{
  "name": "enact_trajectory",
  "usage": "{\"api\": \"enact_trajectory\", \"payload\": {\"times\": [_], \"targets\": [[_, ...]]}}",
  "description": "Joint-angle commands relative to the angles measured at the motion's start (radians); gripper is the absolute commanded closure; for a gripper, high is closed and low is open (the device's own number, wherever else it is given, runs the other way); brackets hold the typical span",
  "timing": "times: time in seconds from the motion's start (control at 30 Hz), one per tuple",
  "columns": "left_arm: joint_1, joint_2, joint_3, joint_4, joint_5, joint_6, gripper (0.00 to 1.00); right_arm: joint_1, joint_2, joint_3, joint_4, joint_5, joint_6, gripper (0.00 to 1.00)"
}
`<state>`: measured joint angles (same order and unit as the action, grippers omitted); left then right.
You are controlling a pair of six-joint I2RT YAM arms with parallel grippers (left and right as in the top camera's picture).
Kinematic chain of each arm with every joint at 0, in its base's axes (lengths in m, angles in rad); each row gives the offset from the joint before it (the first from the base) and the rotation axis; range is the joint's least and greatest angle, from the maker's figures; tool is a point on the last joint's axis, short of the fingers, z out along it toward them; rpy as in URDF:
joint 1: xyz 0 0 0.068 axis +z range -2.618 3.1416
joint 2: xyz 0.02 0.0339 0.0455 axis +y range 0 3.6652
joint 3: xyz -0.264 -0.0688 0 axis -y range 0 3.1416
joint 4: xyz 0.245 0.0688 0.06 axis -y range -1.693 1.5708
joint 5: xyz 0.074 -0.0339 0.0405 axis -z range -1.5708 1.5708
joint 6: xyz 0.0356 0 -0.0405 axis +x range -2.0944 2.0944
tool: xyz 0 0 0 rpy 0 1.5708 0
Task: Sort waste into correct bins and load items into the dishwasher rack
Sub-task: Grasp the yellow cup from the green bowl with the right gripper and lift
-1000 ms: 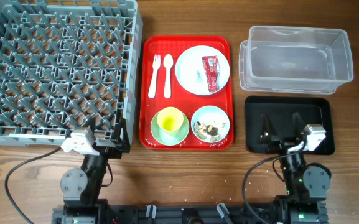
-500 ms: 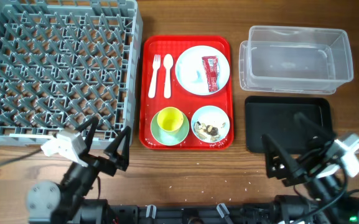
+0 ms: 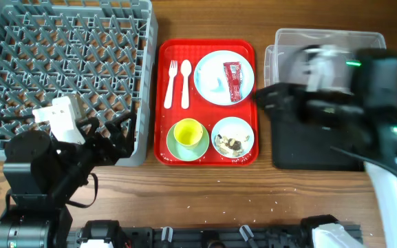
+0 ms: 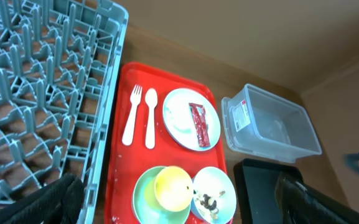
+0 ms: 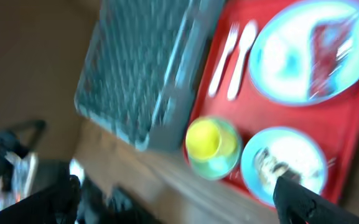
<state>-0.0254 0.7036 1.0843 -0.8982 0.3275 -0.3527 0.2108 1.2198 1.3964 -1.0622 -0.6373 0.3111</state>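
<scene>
Left gripper: your left gripper (image 3: 109, 134) hangs over the near right corner of the dishwasher rack (image 3: 146, 62), fingers spread wide with nothing between them (the wrist view shows one dark finger at each lower corner)
Right gripper: your right gripper (image 5: 176, 186) is blurred in both views; its wrist view shows the two fingers far apart and holding nothing, and from overhead you see the arm lying across the bins, its tip near the right edge of the red tray (image 3: 250, 110)
Rack: the grey crate sits at the far left of the table (image 3: 287, 200), just beside the red tray
Plate: the plate (image 3: 208, 69) is on the far right part of the red tray, with the red wrapper (image 3: 232, 81) lying on its right half
Cutlery: the fork (image 3: 171, 84) and spoon (image 3: 185, 84) lie side by side on the tray, left of the plate, the fork nearer the rack
Cup: the cup (image 3: 187, 129) stands upright inside a bowl (image 3: 174, 146) at the tray's near left
Scraps: the second bowl (image 3: 243, 127), at the tray's near right, holds the food scraps (image 3: 229, 143)
Bins: the clear tub (image 3: 322, 36) stands right of the red tray at the far side, with the black tray (image 3: 301, 151) just in front of it; your right arm hides part of both
</scene>
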Motion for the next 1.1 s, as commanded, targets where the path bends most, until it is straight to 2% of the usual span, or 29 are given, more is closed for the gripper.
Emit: {"api": "enact_trajectory", "payload": {"times": [0.0, 0.07, 0.1, 0.17, 0.23, 0.3, 0.33, 0.4, 0.43, 0.5, 0.57, 0.6, 0.67, 0.8, 0.97, 1.07], "targets": [[-0.005, -0.003, 0.024, -0.053, -0.038, 0.007, 0.00, 0.321, 0.154, 0.016, 0.013, 0.367, 0.136, 0.01], [-0.005, 0.002, 0.050, -0.126, -0.122, -0.018, 0.00, 0.456, 0.271, 0.016, 0.037, 0.496, 0.257, 0.07], [-0.005, 0.013, 0.082, -0.204, -0.201, -0.055, 0.00, 0.491, 0.345, 0.016, 0.056, 0.510, 0.295, 0.16], [-0.005, 0.031, 0.099, -0.268, -0.237, -0.063, 0.00, 0.509, 0.443, 0.016, 0.078, 0.483, 0.321, 0.38], [-0.005, 0.037, 0.099, -0.280, -0.227, -0.063, 0.00, 0.509, 0.498, 0.016, 0.078, 0.484, 0.327, 0.48], [-0.005, 0.036, 0.099, -0.293, -0.224, -0.063, 0.00, 0.508, 0.540, 0.016, 0.082, 0.493, 0.353, 0.50], [-0.005, 0.036, 0.099, -0.296, -0.225, -0.063, 0.00, 0.507, 0.563, 0.015, 0.085, 0.512, 0.375, 0.56], [-0.005, 0.036, 0.099, -0.295, -0.224, -0.063, 0.00, 0.507, 0.619, 0.014, 0.097, 0.503, 0.376, 0.60], [-0.005, 0.036, 0.099, -0.296, -0.225, -0.063, 0.00, 0.509, 0.639, 0.008, 0.100, 0.502, 0.376, 0.69], [-0.005, 0.036, 0.099, -0.297, -0.224, -0.063, 0.00, 0.508, 0.649, 0.002, 0.099, 0.503, 0.377, 0.76], [-0.005, 0.036, 0.099, -0.302, -0.225, -0.063, 0.00, 0.507, 0.649, 0.002, 0.113, 0.502, 0.389, 0.78], [-0.005, 0.036, 0.099, -0.303, -0.224, -0.063, 0.00, 0.507, 0.649, 0.002, 0.117, 0.503, 0.402, 0.87], [-0.005, 0.036, 0.099, -0.304, -0.225, -0.063, 0.00, 0.507, 0.649, 0.002, 0.124, 0.501, 0.425, 0.94], [-0.005, 0.036, 0.099, -0.304, -0.224, -0.063, 0.00, 0.455, 0.629, 0.002, 0.124, 0.410, 0.420, 0.96], [-0.005, 0.036, 0.099, -0.316, -0.224, -0.063, 0.00, 0.407, 0.613, 0.003, 0.117, 0.346, 0.317, 0.96], [-0.005, 0.036, 0.099, -0.319, -0.224, -0.063, 0.00, 0.344, 0.530, 0.007, 0.145, 0.114, 0.164, 0.96]]}}
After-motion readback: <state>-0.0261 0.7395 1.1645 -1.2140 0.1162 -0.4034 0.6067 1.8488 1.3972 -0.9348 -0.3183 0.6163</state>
